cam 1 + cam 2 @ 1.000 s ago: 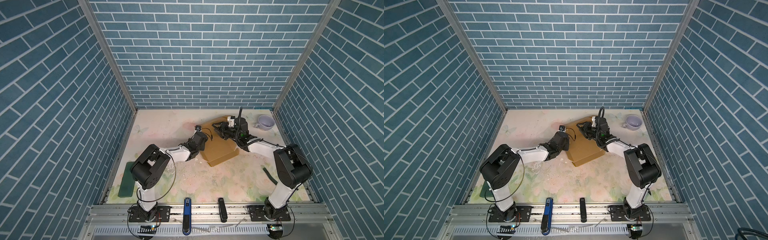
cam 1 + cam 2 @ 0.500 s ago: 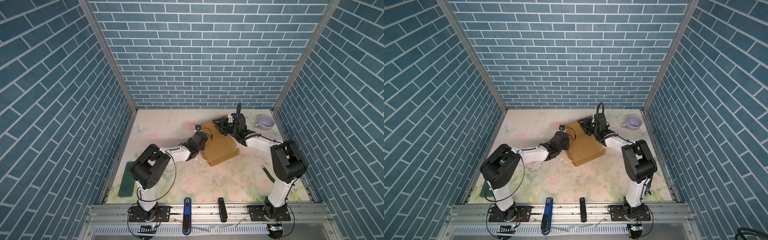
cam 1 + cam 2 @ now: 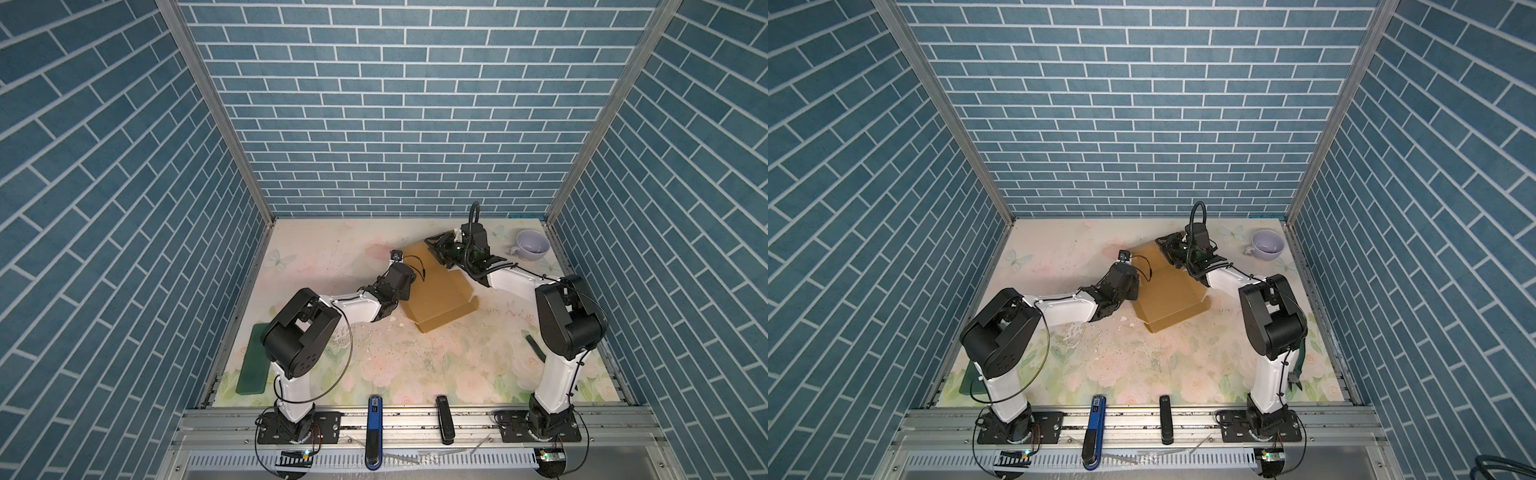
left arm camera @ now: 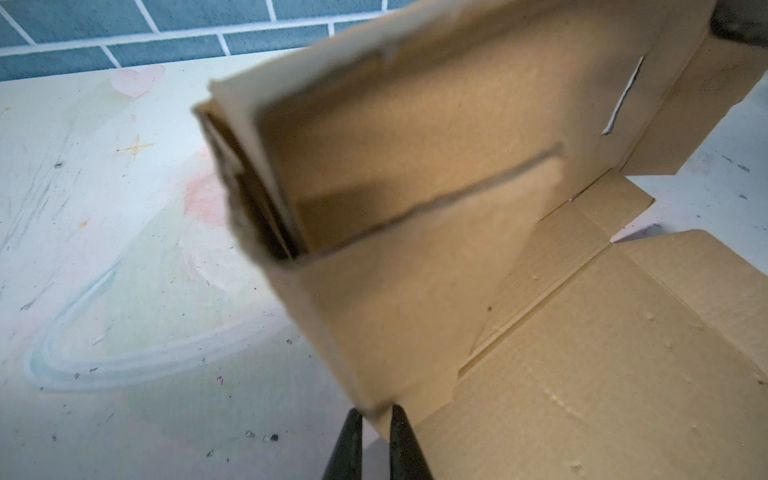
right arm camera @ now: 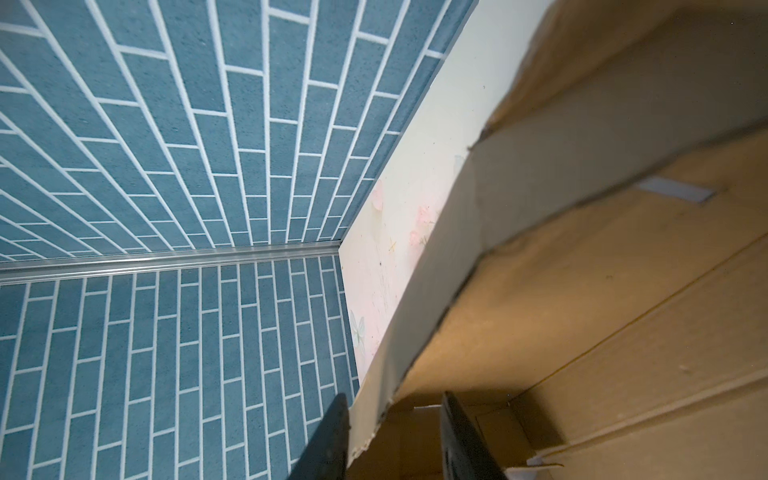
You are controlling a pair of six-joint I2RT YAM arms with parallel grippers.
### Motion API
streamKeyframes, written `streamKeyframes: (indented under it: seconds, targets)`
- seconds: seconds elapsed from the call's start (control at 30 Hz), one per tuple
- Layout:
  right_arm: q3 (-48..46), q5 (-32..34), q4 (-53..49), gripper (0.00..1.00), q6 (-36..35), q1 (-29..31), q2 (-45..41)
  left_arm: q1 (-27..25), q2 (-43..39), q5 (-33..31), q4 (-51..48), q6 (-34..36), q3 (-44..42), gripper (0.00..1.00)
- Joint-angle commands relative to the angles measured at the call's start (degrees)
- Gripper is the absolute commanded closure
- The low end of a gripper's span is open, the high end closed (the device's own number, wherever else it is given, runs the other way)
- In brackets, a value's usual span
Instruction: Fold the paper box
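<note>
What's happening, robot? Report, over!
Left gripper shut on an edge of the paper box. Right gripper open, straddling a raised flap. Box partly folded. Cup stands apart, not blocking.

The paper box [image 3: 440,299] is rested mid-counter [image 3: 436,365]; a lilac cup [image 3: 532,245] is set far right, a green slab [image 3: 253,361] near left.

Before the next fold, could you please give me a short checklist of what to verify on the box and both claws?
1. Grip of left claw on the paper box wall: ok, clamped.
2. Raised flap between the jaws of right claw: ok.
3. Those jaws closed on it: not ok, gap shows.
4. Box base flat on the table: ok.
5. The cup apart from the box: ok.
6. The slot unobstructed: ok.
</note>
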Motion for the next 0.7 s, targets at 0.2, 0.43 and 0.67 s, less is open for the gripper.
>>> streamKeyframes:
  seconds: [0.2,0.43,0.67]
  targets:
    - [3.5,1.1,-0.8,0.7,0.9,-0.5,2.8,-0.1,1.0,0.0,0.4,0.3,-0.5,0.85]
    - [3.0,1.3,-0.6,0.77,0.9,-0.5,3.1,-0.1,1.3,0.0,0.3,0.3,-0.2,0.85]
    - [2.4,1.5,-0.4,0.8,1.0,-0.6,2.9,-0.1,1.9,-0.3,-0.3,0.6,0.6,0.82]
